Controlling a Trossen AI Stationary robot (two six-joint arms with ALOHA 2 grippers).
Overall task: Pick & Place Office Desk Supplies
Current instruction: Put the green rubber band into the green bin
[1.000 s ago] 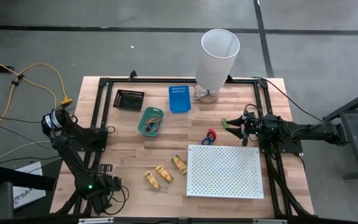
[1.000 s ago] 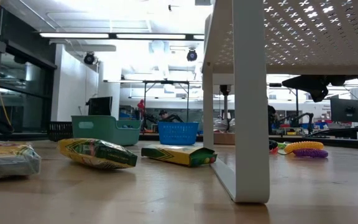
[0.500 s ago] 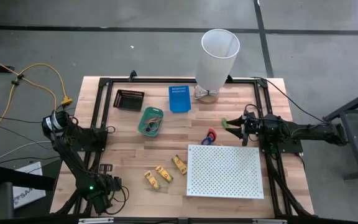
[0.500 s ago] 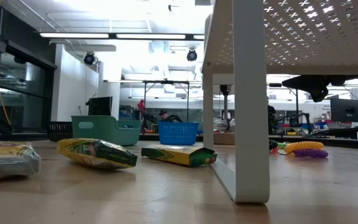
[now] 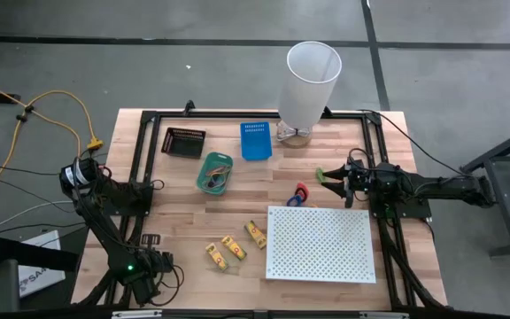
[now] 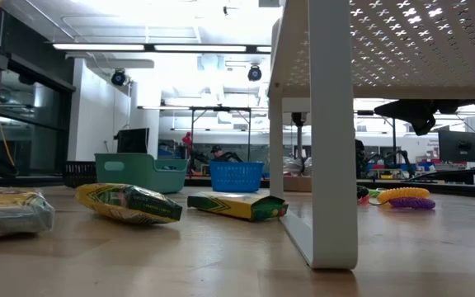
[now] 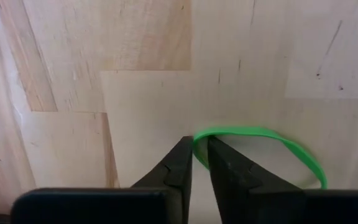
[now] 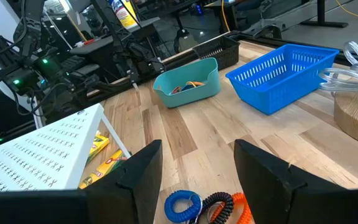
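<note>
Green rubber band (image 7: 263, 144) lies on the desk (image 7: 135, 74) at its near left corner, where the left claw (image 7: 199, 163) has its fingers narrowed around one end of the loop. Right claw (image 8: 197, 165) hangs partly open at the right, above coiled loops (image 8: 207, 205).

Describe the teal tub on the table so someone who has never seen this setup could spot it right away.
Start at the tall white lamp standing at the far edge of the wooden table. Next to it is a flat blue basket, and just beyond that, towards the left arm's side, sits the teal tub. It is the only teal container, rounded, with coloured rubber bands inside.
</note>
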